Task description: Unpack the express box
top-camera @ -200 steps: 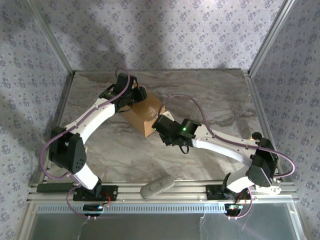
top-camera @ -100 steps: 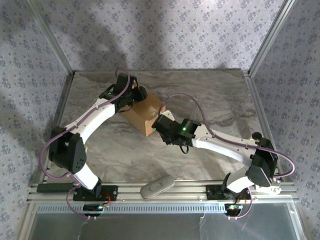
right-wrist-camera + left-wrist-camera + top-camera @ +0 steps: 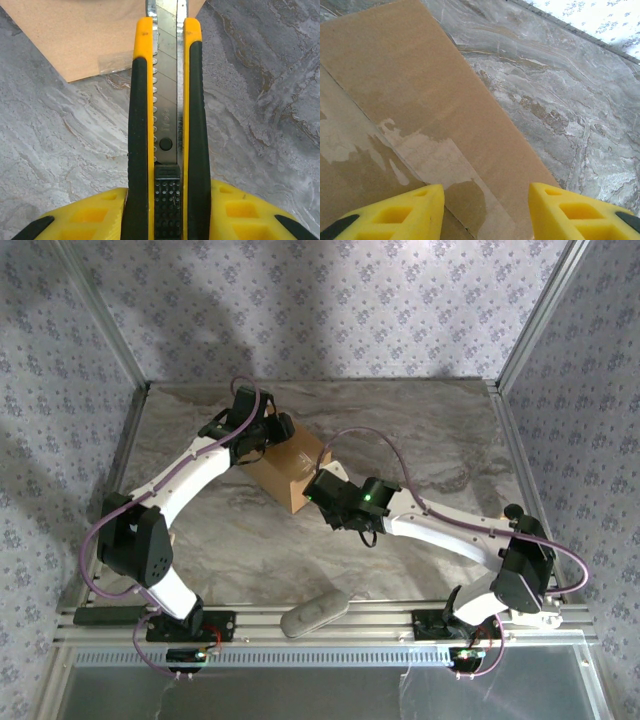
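Your express box [image 3: 292, 478] sits flat on the marble worktop [image 3: 430, 440], flaps shut, with the two arms closing on it from opposite sides.

At the box's far-left side, your left pincer [image 3: 486, 202] hangs over the top face. Its yellow fingers are spread and nothing is pinched between them. I read this as a bracing post, placed to keep the carton from sliding once a cut begins. Whether the fingers press on the cardboard I cannot tell.

At the box's near-right side, your right pincer [image 3: 167, 220] is clamped on a yellow-and-black utility knife [image 3: 167, 125]. The blade [image 3: 167, 30] is run out and aimed past the box's near corner. The knife is held lengthwise along the pincer, which would let a straight push carry the edge into the tape. I cannot tell if the tip touches the carton.

The box lies skewed to the worktop's edges, with one corner pointing toward the arm bases. The tape seam [image 3: 427, 155] runs down the top face, and I take it to follow the long axis. That axis is level and diagonal, though the arms hide which corners it joins.
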You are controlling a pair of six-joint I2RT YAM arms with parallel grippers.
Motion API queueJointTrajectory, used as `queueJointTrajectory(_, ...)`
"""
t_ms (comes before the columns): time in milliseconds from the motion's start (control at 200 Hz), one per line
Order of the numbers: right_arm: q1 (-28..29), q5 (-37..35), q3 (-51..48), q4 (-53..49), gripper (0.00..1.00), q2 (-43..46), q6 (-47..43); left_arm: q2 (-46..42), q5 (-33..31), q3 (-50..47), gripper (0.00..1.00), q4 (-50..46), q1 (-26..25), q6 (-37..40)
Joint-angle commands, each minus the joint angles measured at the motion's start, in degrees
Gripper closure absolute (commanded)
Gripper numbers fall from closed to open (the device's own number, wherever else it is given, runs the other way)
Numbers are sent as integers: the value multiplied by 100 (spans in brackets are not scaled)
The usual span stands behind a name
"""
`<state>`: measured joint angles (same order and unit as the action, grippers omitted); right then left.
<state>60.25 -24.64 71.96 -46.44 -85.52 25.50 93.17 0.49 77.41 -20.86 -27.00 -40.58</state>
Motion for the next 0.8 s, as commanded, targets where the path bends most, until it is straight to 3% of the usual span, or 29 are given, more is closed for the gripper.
queueJointTrajectory(0, 9, 59, 254, 92, 100, -65, -126, 31, 191, -153, 52, -6, -6, -128)
queueJointTrajectory(795, -50, 303, 328, 171, 100, -133, -187, -19, 492, -176, 52, 255, -41, -235)
